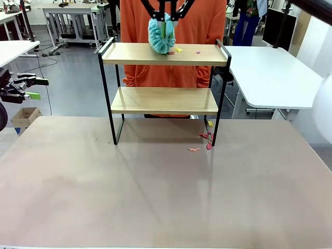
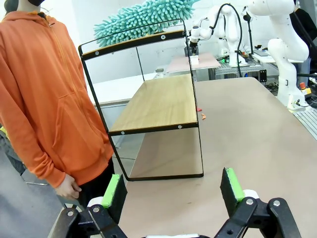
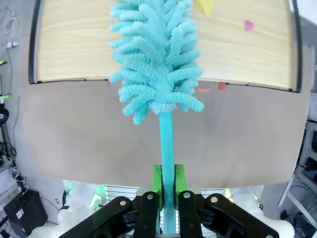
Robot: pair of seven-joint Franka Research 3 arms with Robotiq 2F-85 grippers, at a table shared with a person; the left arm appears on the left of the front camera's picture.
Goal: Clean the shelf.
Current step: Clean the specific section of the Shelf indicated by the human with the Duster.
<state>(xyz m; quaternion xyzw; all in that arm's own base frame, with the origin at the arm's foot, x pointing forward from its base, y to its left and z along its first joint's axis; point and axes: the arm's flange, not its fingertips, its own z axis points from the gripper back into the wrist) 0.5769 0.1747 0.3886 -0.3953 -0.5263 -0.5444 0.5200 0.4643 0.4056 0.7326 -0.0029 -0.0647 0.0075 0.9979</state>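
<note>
A wide brown-grey table (image 1: 155, 197) carries the shelf (image 1: 165, 100), which stands upright on its black legs near the table's far edge. On the top board (image 1: 129, 54) lie a small yellow scrap (image 1: 178, 50) and, further to the right, a pink scrap (image 1: 197, 52). The fluffy head of a teal duster (image 1: 162, 35) touches this board just beside the yellow scrap. On the table, near the shelf's right front leg, lie a few red scraps (image 1: 209, 146), an orange scrap (image 1: 193, 149) and a yellow piece (image 1: 210, 124).

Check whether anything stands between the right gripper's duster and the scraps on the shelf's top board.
Nothing visible does. The right gripper holds the duster over the shelf's top board; the yellow scrap and pink scrap lie beside it on bare wood.
</note>
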